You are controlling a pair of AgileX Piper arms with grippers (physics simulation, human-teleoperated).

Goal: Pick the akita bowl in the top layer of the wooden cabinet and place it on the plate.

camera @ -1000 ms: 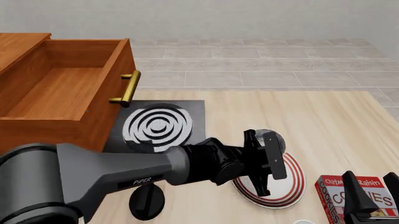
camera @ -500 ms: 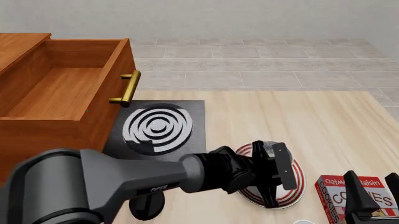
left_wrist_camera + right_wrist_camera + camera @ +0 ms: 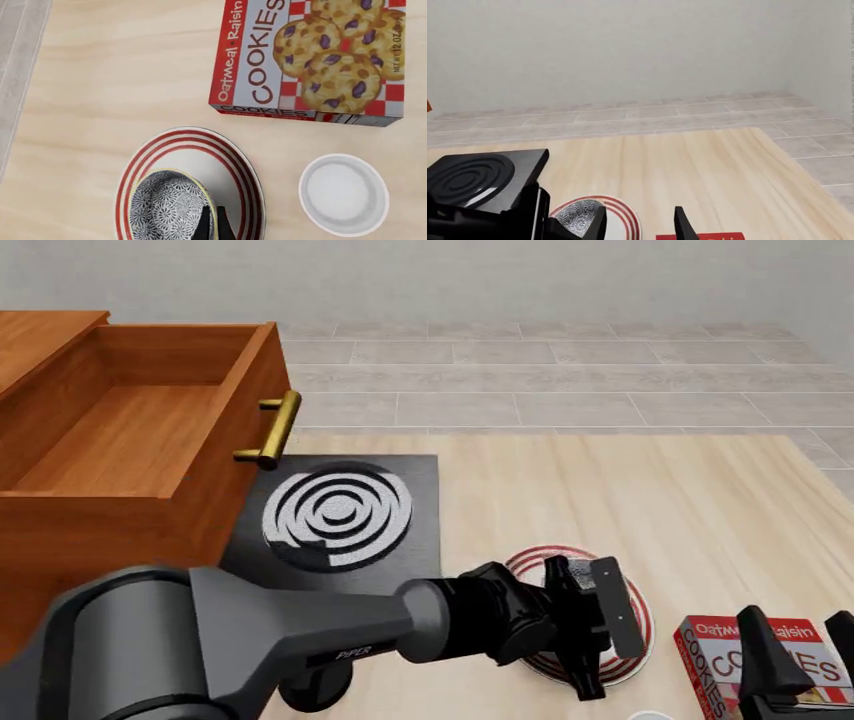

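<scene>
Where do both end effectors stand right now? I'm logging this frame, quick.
Left end effector: shut on the bowl, over the plate.
Right end effector: open, holding nothing.

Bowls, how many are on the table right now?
2: the speckled bowl sits on the striped plate; a plain white bowl stands beside the plate, near the cookie box.

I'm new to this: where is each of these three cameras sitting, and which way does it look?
Front view: fixed above and behind the arms, looking forward and down at the table, cabinet and left arm.
Left wrist view: behind the left gripper, looking down at the bowl on the plate.
Right wrist view: behind the right gripper, facing the far wall.
All three show the plate.
</scene>
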